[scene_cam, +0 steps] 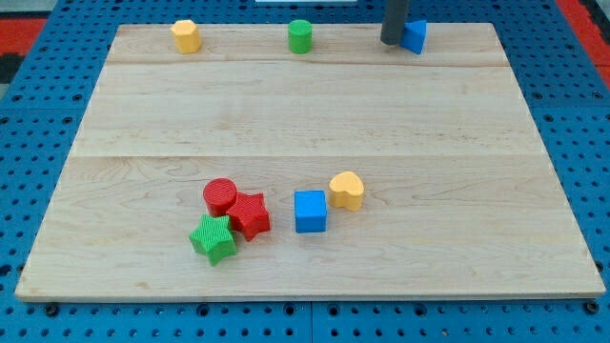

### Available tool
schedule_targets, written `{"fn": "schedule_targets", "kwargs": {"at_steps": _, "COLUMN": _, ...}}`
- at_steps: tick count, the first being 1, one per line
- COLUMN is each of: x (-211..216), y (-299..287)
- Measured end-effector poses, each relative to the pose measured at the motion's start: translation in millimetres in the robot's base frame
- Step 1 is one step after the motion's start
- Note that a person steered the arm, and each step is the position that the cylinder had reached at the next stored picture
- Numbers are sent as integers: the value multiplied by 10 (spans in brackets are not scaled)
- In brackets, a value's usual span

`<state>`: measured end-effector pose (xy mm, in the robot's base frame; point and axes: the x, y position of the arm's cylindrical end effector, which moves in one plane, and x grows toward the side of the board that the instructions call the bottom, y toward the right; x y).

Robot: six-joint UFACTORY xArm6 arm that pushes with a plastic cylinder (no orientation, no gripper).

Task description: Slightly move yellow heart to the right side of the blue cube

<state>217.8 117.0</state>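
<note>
The yellow heart [347, 190] lies on the wooden board [305, 114] at the lower middle, just up and to the right of the blue cube [310, 211], almost touching its upper right corner. My tip [392, 42] is at the view's top, far from both, right beside the left side of a small blue block [415, 35].
A red cylinder [220, 195], a red star [250, 214] and a green star [213, 238] cluster left of the blue cube. A yellow block [186, 35] and a green cylinder [300, 35] stand along the board's top edge.
</note>
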Motion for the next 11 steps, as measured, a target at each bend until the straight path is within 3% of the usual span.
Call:
{"fn": "schedule_targets", "kwargs": {"at_steps": 2, "x": -145, "y": -116}}
{"fn": "schedule_targets", "kwargs": {"at_steps": 6, "x": 557, "y": -458}}
{"fn": "schedule_targets", "kwargs": {"at_steps": 8, "x": 1918, "y": -669}}
{"fn": "schedule_targets", "kwargs": {"at_steps": 10, "x": 3233, "y": -337}}
{"fn": "schedule_targets", "kwargs": {"at_steps": 11, "x": 3451, "y": -872}}
